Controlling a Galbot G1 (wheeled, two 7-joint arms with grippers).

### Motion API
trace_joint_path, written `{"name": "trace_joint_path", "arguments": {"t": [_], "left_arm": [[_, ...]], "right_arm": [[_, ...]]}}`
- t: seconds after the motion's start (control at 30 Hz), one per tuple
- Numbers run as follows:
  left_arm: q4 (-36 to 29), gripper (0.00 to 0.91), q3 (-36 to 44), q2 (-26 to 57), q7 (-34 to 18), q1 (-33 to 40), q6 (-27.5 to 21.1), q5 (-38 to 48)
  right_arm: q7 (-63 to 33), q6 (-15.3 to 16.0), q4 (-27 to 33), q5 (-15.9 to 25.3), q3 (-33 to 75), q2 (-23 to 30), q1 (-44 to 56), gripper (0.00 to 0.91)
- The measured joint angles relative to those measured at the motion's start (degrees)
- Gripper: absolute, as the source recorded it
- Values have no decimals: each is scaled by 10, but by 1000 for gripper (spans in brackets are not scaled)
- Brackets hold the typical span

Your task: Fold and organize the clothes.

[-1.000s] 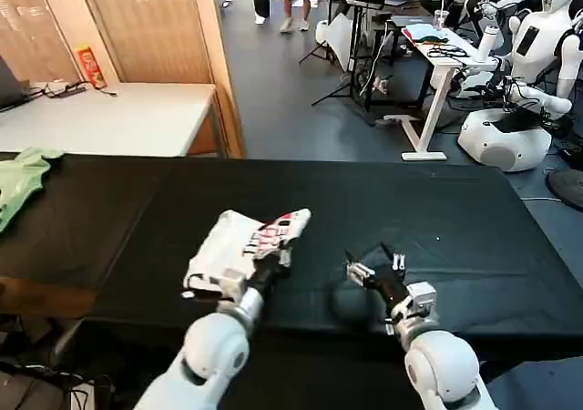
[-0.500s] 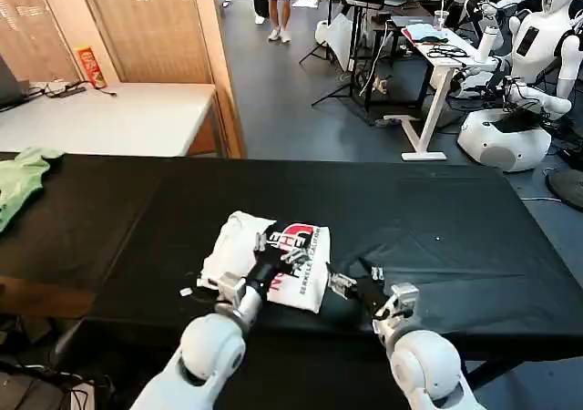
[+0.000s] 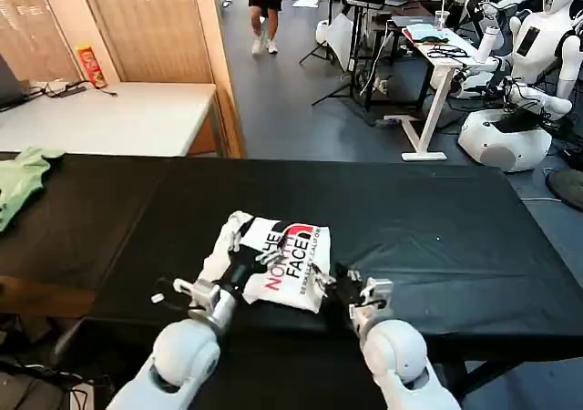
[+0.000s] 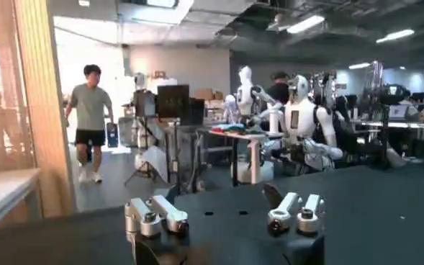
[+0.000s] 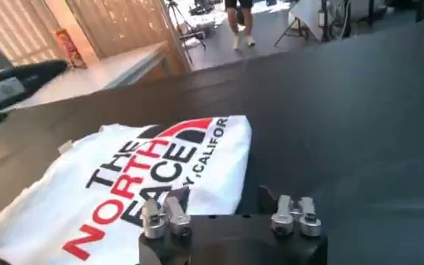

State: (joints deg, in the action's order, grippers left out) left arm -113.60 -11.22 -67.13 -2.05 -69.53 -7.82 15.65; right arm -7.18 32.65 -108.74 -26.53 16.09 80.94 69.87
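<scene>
White T-shirt (image 3: 273, 260) lies folded, logo up, on black surface (image 3: 455, 228). Left claw (image 3: 239, 258) and right claw (image 3: 332, 282) are seen wide, empty. Next: shirt to be squared, set aside.

The T-shirt (image 3: 273, 260) lies on the table (image 3: 437, 228), left hand (image 3: 244, 257) over it, right hand (image 3: 335, 281) beside its edge.

The white T-shirt (image 3: 278, 260) lies folded, logo print face up, near the black table's front edge.
</scene>
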Motion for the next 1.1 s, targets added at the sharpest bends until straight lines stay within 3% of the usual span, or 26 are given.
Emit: {"name": "trace_joint_path", "arguments": {"t": [0.4, 0.43, 0.47, 0.6, 0.73, 1.1], "left_arm": [[-3, 878, -34, 10, -1, -26, 14, 8], [-1, 878, -36, 11, -2, -28, 17, 8], [0, 878, -37, 12, -2, -30, 19, 8], [3, 878, -38, 13, -17, -33, 20, 18], [6, 878, -41, 18, -27, -42, 32, 21], [9, 878, -51, 34, -43, -64, 58, 26]], "right_arm": [[42, 9, 12, -13, 27, -26, -18, 59], [49, 16, 12, -19, 34, -35, -23, 283], [56, 23, 12, -24, 41, -46, -27, 878], [98, 41, -3, -18, 60, -98, -28, 878], [108, 22, -30, 14, 67, -133, -9, 878], [55, -136, -90, 130, 74, -163, 85, 878]]}}
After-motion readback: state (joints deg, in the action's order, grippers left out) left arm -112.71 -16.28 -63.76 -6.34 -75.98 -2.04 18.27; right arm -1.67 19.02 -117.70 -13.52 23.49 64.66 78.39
